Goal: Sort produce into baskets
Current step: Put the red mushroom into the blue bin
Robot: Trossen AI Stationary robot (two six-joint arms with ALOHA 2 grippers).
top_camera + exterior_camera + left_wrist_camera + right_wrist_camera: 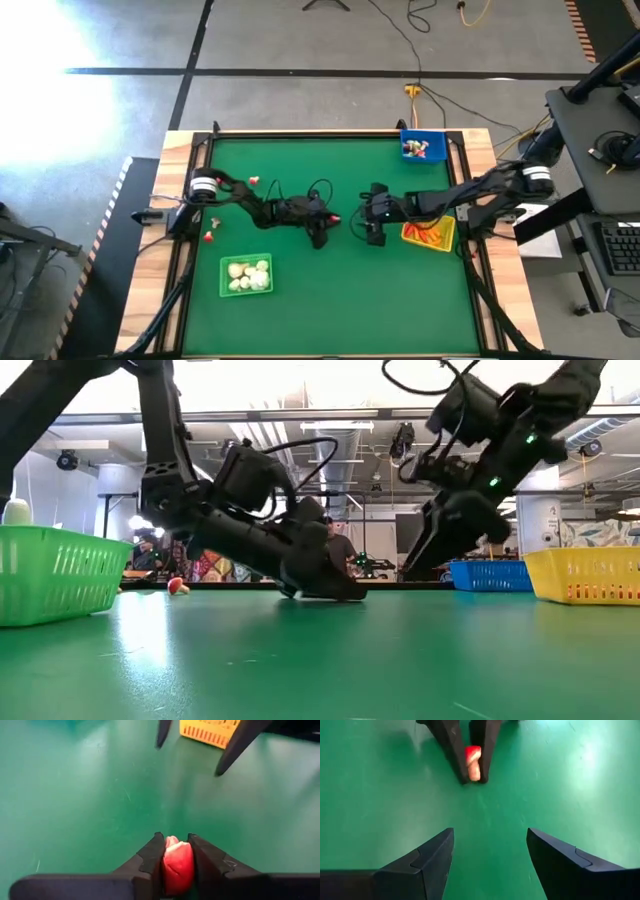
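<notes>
A small red-and-white produce piece (177,865) sits between the fingers of my left gripper (175,839), which is shut on it near the table's middle (330,222) and low over the green mat (335,592). My right gripper (490,845) stands open just to its right (368,218), raised above the mat, its fingers facing the piece (473,760) with nothing between them. The green basket (245,275) near the front left holds whitish bulbs. The yellow basket (430,234) at the right holds orange sticks. The blue basket (422,147) stands at the far right. My left gripper pinches the red-and-white piece by its two sides (169,862) between its two fingers, whose pads (152,857) lie flat against it. The fingers slant down from the table's left, almost level. The piece's pale end (474,772) sticks out at the fingertips, close to the mat; whether it rests there, I cannot tell.
Three small loose pieces lie at the table's left: one (253,181) toward the far side, two (208,236) (215,222) by the left arm's base; one shows in the low view (178,587). Bare green mat lies toward the near edge.
</notes>
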